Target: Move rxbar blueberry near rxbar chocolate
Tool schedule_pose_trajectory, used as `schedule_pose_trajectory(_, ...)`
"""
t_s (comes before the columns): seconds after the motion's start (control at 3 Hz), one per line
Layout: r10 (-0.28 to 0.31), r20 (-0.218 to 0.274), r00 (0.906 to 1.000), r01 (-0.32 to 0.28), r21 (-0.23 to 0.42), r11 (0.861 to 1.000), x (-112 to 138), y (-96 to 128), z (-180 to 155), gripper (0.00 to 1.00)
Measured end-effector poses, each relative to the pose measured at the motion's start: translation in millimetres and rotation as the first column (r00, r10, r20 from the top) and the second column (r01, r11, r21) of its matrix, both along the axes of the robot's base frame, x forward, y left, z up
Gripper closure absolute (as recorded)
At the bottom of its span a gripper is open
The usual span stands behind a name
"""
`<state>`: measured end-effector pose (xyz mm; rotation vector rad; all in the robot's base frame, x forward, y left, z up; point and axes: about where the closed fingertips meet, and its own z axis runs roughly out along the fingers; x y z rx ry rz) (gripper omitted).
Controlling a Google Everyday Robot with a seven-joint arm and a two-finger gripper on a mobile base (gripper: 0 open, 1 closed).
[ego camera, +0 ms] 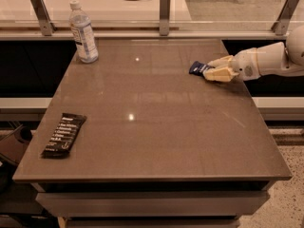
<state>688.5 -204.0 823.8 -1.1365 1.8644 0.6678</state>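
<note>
One pincer (208,71) pinches rxbar blueberry (195,68) at right (water bottle (83,34) back-left, rxbar chocolate (63,135) front-left)

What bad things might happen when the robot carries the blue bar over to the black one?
The pincer, at the right side of the table, grips the rxbar blueberry by one end only, so the bar might slip out on the long trip across. The rxbar chocolate lies close to the front-left edge, so a clumsy drop there might push it off.
</note>
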Motion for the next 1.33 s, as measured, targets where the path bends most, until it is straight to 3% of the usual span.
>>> schedule_pose_trajectory(0.67,0.07,0.071,0.995,-0.066,-0.056,0.996,-40,25,44,1.0)
schedule_pose_trajectory(1.0,0.135,0.117,0.984,-0.127,-0.075,0.989,-68,50,61,1.0)
schedule_pose_trajectory(1.33,0.211,0.148,0.9663,-0.2,-0.082,0.976,-96,83,68,1.0)
